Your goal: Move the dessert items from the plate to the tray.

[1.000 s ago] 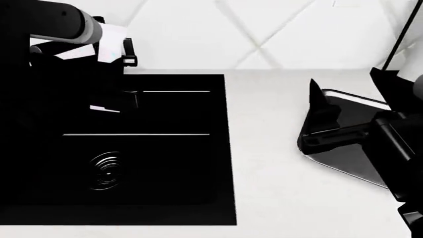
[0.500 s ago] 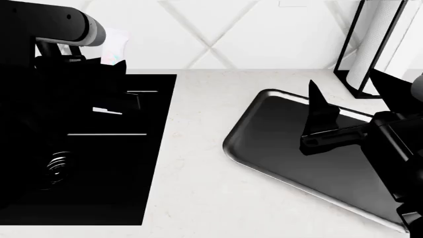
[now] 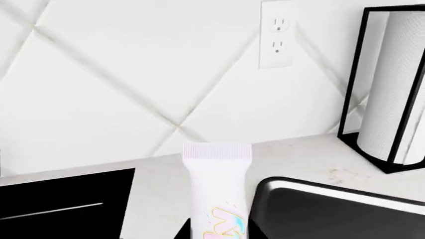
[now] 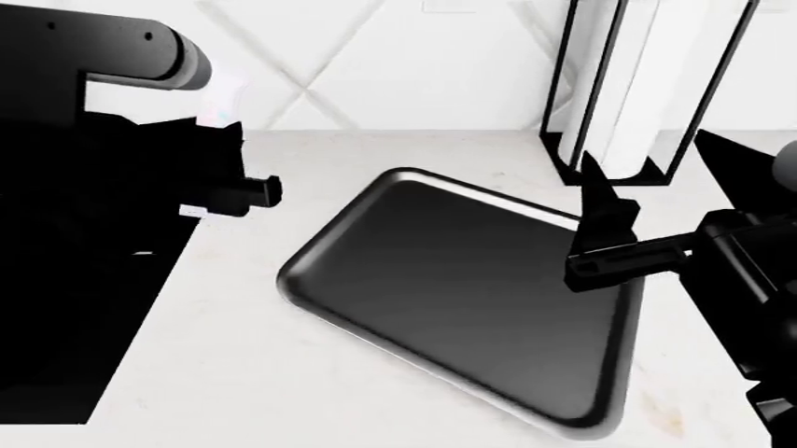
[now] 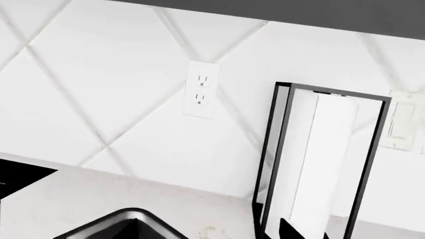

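My left gripper (image 4: pixel 215 140) is shut on the small white wrapped bar (image 4: pixel 222 101), held upright above the counter to the left of the tray. In the left wrist view the bar (image 3: pixel 218 191) stands with its crimped end up and a pastel print lower down. The glossy black tray (image 4: pixel 299 280) lies on the counter in the middle, with nothing on it, and also shows in the left wrist view (image 3: pixel 332 211). My right gripper (image 4: pixel 666 182) is open and empty above the tray's right part. The pink donut and the plate are out of view.
A black-framed paper towel holder (image 4: pixel 622 84) stands at the back right against the tiled wall. The black sink basin (image 4: pixel 62 327) is at the left. A wall outlet (image 3: pixel 277 35) is above the counter. White counter surrounds the tray.
The head view has swung to the right: the sink slid off to the left, and the whole tray and the paper towel holder came into view. Both grippers keep their places in the view.
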Controlling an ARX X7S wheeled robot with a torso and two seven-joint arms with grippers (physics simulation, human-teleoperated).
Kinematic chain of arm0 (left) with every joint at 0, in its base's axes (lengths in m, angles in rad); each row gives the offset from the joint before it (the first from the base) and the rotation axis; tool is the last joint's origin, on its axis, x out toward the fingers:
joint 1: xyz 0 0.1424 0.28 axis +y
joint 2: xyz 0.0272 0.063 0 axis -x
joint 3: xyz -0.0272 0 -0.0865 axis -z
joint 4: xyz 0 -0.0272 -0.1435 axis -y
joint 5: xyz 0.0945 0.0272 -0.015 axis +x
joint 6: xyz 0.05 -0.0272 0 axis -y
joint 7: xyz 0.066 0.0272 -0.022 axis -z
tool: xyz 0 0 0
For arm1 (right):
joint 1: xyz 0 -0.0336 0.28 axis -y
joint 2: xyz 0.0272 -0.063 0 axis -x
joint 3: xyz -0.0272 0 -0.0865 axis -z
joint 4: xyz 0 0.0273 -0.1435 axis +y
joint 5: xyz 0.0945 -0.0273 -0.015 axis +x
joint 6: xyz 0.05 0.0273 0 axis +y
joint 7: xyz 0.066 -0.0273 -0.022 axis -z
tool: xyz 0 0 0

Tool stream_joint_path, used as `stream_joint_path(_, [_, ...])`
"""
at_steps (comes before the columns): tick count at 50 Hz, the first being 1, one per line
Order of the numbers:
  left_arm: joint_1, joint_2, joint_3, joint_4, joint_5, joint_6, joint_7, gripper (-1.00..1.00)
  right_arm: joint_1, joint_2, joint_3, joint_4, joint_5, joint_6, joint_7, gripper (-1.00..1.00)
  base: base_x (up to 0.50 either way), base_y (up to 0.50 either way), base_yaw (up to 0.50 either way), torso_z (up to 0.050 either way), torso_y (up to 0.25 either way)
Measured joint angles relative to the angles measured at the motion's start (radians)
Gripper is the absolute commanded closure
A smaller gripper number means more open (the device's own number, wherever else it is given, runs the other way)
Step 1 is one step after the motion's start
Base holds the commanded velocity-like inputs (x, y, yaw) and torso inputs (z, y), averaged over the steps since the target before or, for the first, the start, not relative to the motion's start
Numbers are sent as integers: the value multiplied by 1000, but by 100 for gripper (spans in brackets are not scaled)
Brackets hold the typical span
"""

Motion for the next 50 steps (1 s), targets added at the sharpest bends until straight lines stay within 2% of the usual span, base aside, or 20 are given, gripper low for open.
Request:
stream_joint_path(24, [21, 8, -17, -16, -8, -19, 4, 100, -10, 0, -5, 0, -12, -11, -6, -100, 0, -487, 0, 0, 0])
stream_joint_path(38, [24, 40, -16, -60, -35, -70, 29, 100, -15, -3, -8, 10, -12, -20, -2, -100, 0, -3, 0, 0, 0])
stream_joint_path(50, [7, 169, 19, -233, -127, -241, 132, 100, -25, -3, -8, 17, -18, -28, -6, -100, 0, 0, 0, 0, 0])
